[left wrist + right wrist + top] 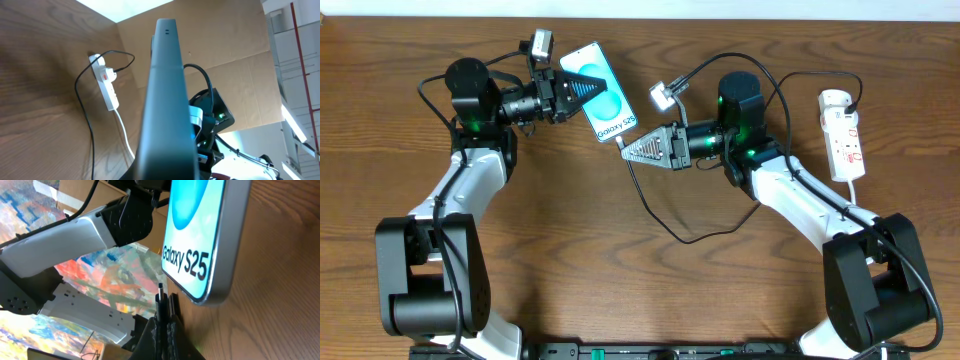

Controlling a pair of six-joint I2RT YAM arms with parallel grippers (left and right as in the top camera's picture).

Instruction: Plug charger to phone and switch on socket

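Observation:
The phone [601,93], teal screen with "Galaxy S25" text, is held tilted above the table by my left gripper [582,90], which is shut on its upper end. In the left wrist view the phone's dark edge [167,100] fills the middle. My right gripper [627,150] is shut on the charger's connector tip [160,296], just below the phone's lower end [200,255]; tip and phone are still apart. The thin black charger cable [665,222] loops over the table. The white socket [842,132] lies at the far right, also in the left wrist view [106,85].
A white plug and black lead [850,100] sit in the socket's far end; its white lead [853,190] runs toward the front. Both arm bases [430,290] [875,285] stand at the front corners. A cardboard wall [225,45] rises at the table's right side.

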